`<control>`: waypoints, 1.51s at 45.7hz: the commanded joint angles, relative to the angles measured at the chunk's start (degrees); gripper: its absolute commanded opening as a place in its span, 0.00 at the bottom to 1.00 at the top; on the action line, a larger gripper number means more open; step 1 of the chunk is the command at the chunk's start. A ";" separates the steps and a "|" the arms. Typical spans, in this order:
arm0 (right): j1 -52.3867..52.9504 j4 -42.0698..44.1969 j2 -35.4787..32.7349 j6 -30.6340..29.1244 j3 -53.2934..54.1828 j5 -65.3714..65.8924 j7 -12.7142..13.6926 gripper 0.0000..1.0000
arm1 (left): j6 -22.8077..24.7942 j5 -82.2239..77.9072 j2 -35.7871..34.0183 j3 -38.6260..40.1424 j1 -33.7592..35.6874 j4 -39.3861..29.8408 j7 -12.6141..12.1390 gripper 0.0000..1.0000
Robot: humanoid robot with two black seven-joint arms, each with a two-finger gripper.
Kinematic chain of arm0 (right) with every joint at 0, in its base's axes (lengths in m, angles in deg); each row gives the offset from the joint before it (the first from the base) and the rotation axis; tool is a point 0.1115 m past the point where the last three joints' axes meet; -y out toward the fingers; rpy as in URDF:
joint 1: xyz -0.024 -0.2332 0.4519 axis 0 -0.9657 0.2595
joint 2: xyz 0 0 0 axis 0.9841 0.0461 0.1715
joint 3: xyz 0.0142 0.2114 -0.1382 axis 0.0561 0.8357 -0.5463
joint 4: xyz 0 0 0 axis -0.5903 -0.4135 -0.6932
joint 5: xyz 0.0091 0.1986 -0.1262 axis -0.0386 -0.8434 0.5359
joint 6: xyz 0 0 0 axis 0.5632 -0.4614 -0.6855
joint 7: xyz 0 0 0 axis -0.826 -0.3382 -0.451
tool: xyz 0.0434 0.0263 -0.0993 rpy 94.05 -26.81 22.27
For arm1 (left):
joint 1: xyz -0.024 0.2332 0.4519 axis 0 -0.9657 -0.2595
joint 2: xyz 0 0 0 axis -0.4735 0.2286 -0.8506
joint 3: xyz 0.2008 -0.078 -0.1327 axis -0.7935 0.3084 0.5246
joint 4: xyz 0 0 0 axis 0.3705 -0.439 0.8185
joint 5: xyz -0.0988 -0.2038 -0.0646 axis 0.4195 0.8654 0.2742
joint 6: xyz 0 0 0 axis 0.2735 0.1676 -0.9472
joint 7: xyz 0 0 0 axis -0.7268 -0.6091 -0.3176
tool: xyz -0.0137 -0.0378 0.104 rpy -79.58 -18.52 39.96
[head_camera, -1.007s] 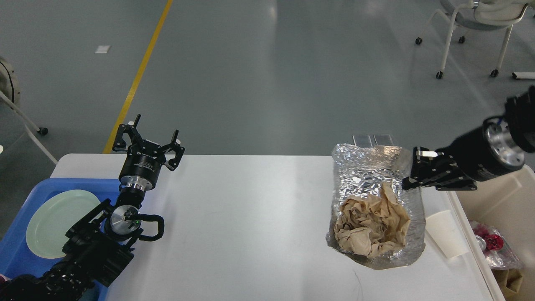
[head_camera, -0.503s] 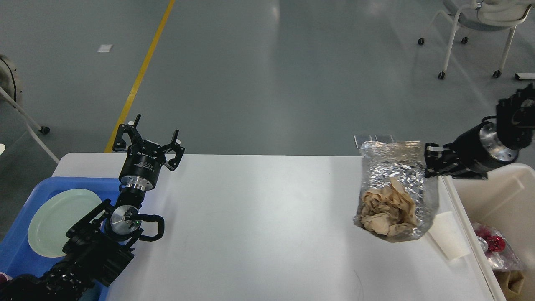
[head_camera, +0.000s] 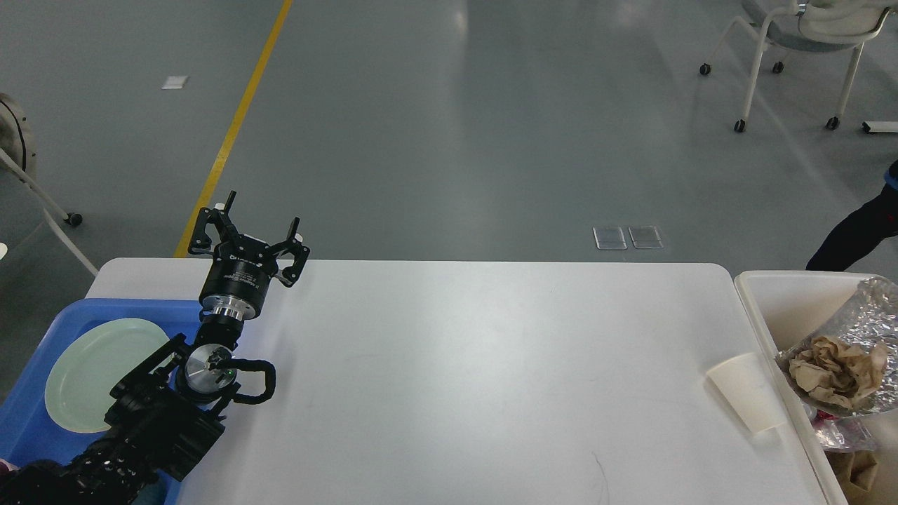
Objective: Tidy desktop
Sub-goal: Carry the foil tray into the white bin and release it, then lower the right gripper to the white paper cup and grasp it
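1. Looking down from the head, you've got the desk (head_camera: 449, 379) filling most of the lower view, a big white top with rounded corners, mostly bare.
2. Your left pincer (head_camera: 247, 235) sits over the desk's far left corner, pointing up and away, fingers spread well apart with nothing between them.
3. Your right pincer isn't anywhere in the shot, so there's no telling its state.
4. On the desk's left end there's a blue tray (head_camera: 42, 337), with a pale green plate (head_camera: 95, 375) lying flat inside.
5. Near the desk's right edge a white paper cup (head_camera: 746, 393) lies tipped on its side, mouth toward the desk's middle.
6. Just past the desk's right edge sits a cream bin (head_camera: 793, 308). A crumpled foil wrapper (head_camera: 852, 330) with wadded brown paper (head_camera: 835, 372) in it is over the bin; you can't tell if it's resting on the stuff below.
7. Under the foil there's some clear plastic (head_camera: 842, 435) with a bit of red showing.
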 commanded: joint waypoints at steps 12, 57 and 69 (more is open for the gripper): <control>-12.76 9.07 10.19 17.99 4.82 -4.34 0.24 1.00 | 0.00 0.00 0.00 -0.01 0.01 0.06 0.00 0.99; 63.44 -72.74 3.86 -3.81 -21.02 20.00 0.51 1.00 | 0.00 0.00 0.00 -0.01 0.01 0.06 0.00 0.99; 66.27 -80.15 7.47 -3.02 -26.38 20.53 0.51 1.00 | 0.00 0.00 0.00 -0.01 0.01 -0.03 0.00 0.99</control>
